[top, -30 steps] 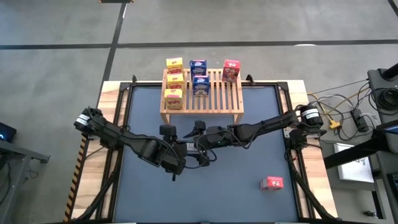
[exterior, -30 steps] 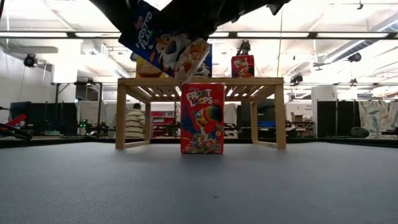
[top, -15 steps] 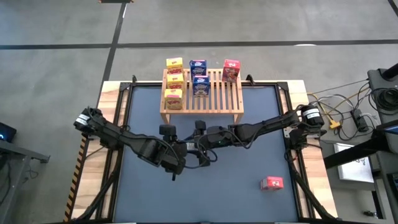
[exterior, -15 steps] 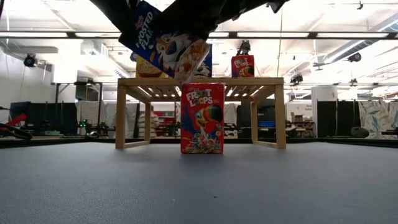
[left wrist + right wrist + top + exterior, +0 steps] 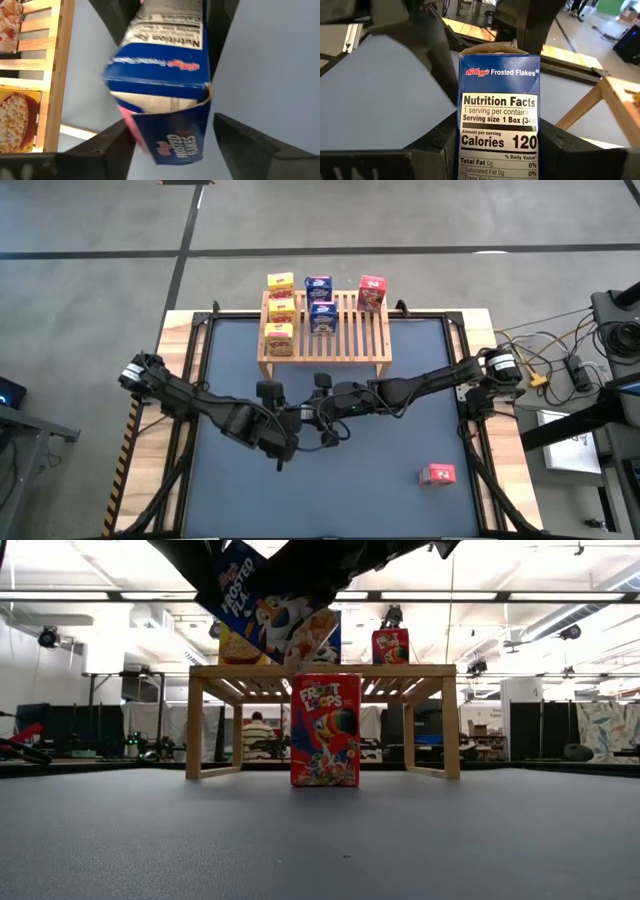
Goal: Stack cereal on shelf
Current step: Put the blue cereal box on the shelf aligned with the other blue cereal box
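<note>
Right end effector (image 5: 495,150) clamped on a blue Frosted Flakes box (image 5: 499,120), fingers flat on both broad faces. Left end effector (image 5: 172,145) fingers spread, box end between them, contact can't tell. Box is tilted in the air mid-surface, in front of the shelf (image 5: 352,340). Red Froot Loops box (image 5: 325,730) stands upright below it. Shelf carries three yellow, two blue, one red. Another red box (image 5: 437,474) lies near the right front of the surface (image 5: 400,480)
</note>
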### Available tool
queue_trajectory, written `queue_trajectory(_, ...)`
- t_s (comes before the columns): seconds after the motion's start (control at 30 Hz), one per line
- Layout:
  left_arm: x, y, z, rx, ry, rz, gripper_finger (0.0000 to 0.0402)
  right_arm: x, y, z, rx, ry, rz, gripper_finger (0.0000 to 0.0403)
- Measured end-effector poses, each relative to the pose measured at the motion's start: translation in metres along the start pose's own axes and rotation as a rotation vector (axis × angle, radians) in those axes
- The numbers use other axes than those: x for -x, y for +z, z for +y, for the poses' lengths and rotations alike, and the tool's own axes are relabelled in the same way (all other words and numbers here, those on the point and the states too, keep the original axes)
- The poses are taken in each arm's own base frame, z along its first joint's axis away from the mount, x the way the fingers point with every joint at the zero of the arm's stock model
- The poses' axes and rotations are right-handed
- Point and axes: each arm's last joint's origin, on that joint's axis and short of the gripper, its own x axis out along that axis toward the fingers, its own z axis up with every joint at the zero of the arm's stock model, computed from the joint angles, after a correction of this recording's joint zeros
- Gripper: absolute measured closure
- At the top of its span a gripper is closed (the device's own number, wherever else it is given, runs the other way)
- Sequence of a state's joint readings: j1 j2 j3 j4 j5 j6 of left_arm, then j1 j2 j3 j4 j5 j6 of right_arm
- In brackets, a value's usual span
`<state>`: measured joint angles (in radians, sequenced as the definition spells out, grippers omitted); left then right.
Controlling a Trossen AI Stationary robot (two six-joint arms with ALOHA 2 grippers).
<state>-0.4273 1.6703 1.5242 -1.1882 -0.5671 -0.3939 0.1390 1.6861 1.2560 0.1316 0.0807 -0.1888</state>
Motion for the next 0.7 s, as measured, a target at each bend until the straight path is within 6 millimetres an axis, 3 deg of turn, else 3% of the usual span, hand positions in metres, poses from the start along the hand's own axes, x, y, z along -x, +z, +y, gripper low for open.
queue_trajectory(0.3,0.015,-0.006,0.002,0.026,0.057,-0.058,0.0064,0.015,0.01,-0.004,0.012,-0.003,-0.007,0.025)
queue_trajectory(0.57,0.065,-0.031,0.001,0.105,0.174,-0.301,0.0055,0.048,0.018,-0.009,0.029,-0.01,-0.033,0.025)
queue_trajectory(0.7,0.075,-0.054,-0.012,0.134,0.192,-0.45,0.0057,0.074,0.02,-0.015,0.032,-0.039,-0.121,0.025)
